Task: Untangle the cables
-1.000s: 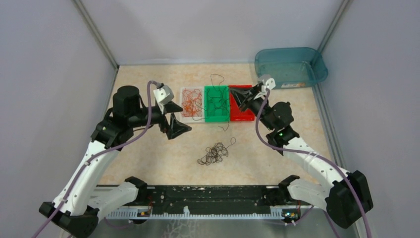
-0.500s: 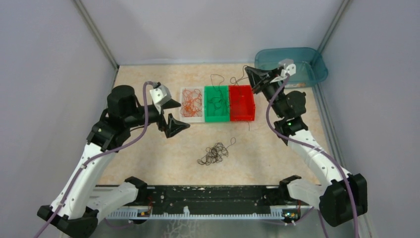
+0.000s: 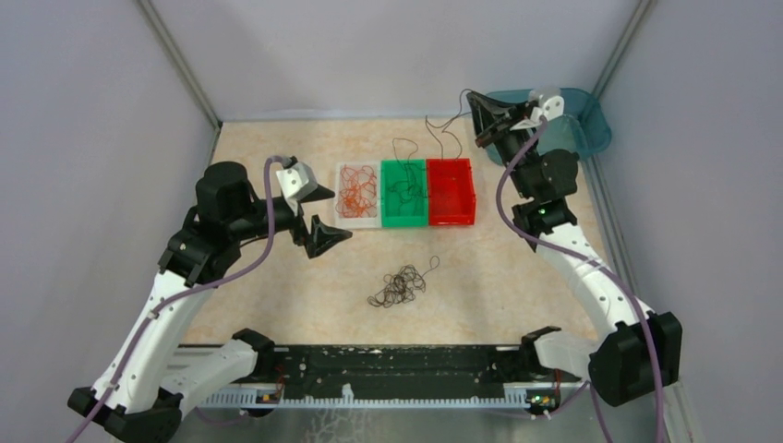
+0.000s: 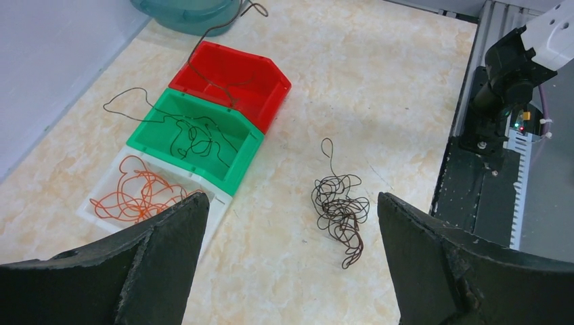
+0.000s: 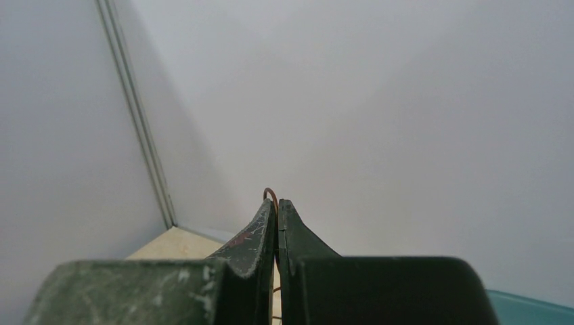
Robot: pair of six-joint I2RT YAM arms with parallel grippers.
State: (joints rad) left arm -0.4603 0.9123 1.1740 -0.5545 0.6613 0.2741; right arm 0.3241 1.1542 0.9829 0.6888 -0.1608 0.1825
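Holding one dark strand (image 5: pixel 269 189) aloft beyond the red bin (image 3: pixel 403 221), right gripper (image 5: pixel 276 204) clamped on it | left gripper (image 4: pixel 291 203) wide, empty, left of bin | dark tangle (image 3: pixel 399 286) near side of bin | step: separating, seemingly; next: clear trailing tail, then release

No text, label, brand, number or sign can be read in any of the three views. Any markings present are too small or blurred to make out.
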